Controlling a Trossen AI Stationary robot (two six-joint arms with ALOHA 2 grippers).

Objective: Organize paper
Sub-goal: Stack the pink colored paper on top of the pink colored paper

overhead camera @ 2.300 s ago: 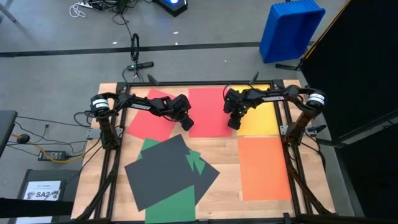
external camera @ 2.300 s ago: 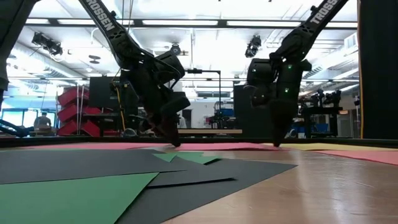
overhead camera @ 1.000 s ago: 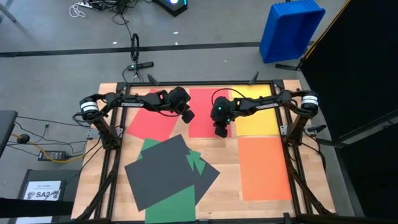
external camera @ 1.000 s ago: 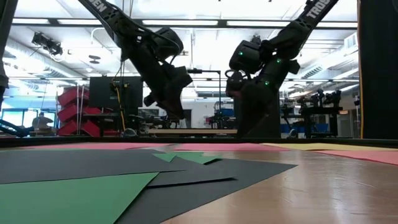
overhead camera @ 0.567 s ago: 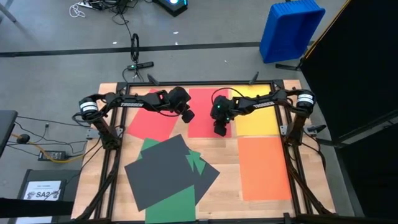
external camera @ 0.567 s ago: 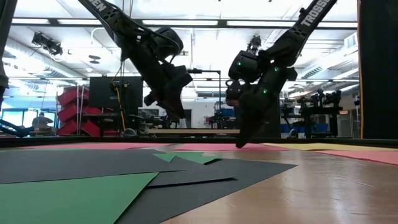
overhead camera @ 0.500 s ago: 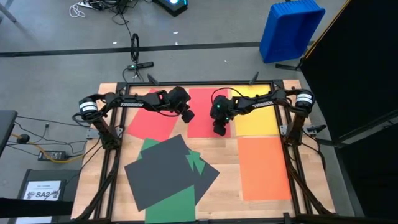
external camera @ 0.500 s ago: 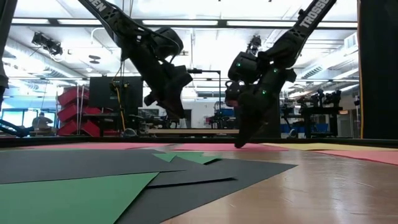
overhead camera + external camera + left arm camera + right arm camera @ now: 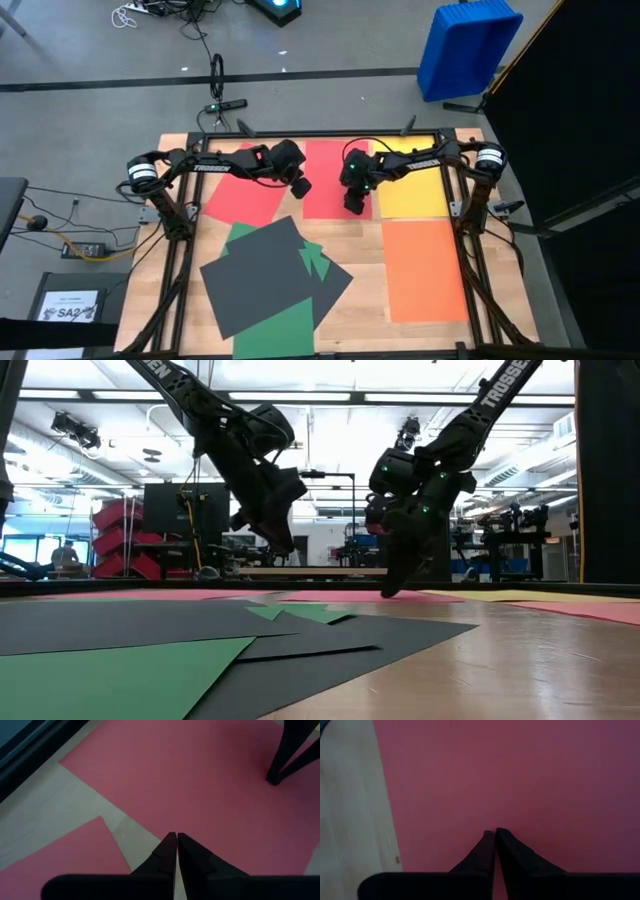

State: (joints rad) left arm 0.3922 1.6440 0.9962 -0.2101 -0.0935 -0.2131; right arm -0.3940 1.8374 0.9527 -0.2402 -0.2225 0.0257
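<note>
Light wooden table (image 9: 365, 270), black-framed. Flat on it: two red paper sheets (image 9: 240, 200) upper centre-left, yellow sheet (image 9: 415, 190) upper right, orange sheet (image 9: 423, 270) right, overlapping dark grey (image 9: 255, 280) and green sheets (image 9: 275, 330) lower left.

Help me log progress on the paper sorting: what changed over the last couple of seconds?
The right gripper shifted slightly left over the middle red sheet, shut tips down on it. The left gripper lifted and shifted slightly back, shut. No sheet visibly moved.
</note>
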